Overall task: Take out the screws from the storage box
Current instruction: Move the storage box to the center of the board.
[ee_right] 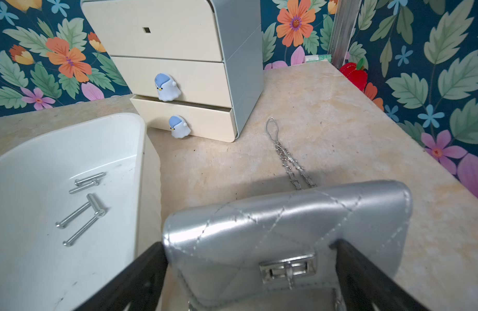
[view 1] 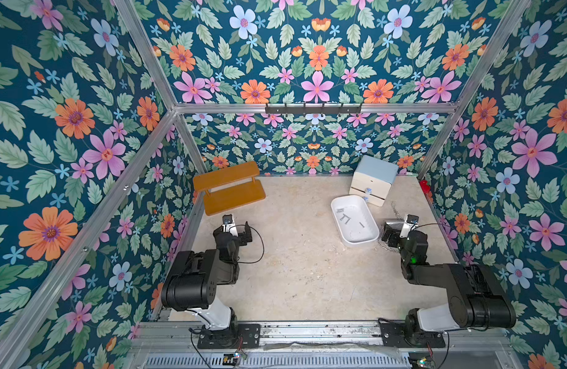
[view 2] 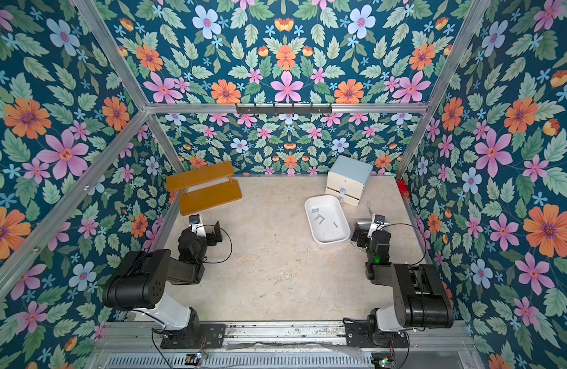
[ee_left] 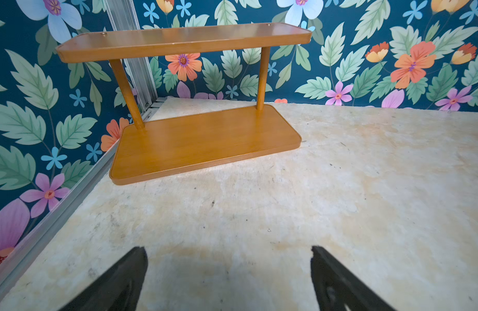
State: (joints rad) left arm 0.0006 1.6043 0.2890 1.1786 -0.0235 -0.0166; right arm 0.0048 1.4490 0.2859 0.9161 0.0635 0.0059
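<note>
Toward the bench's (ee_left: pixel 353 194) left edge, the left gripper (ee_left: pixel 228 253) hangs over bare surface, jaws apart. By the right edge, the right gripper (ee_right: pixel 248 245) stands wide astride a silver purse (ee_right: pixel 286 212); whether they touch, I cannot tell. Just left, the storage box (ee_right: pixel 70 140) holds the screws (ee_right: pixel 81 210). Beyond lie a chain (ee_right: pixel 291 164), a drawer cabinet (ee_right: pixel 178 35) far right and a wooden shelf (ee_left: pixel 205 142) far left.
</note>
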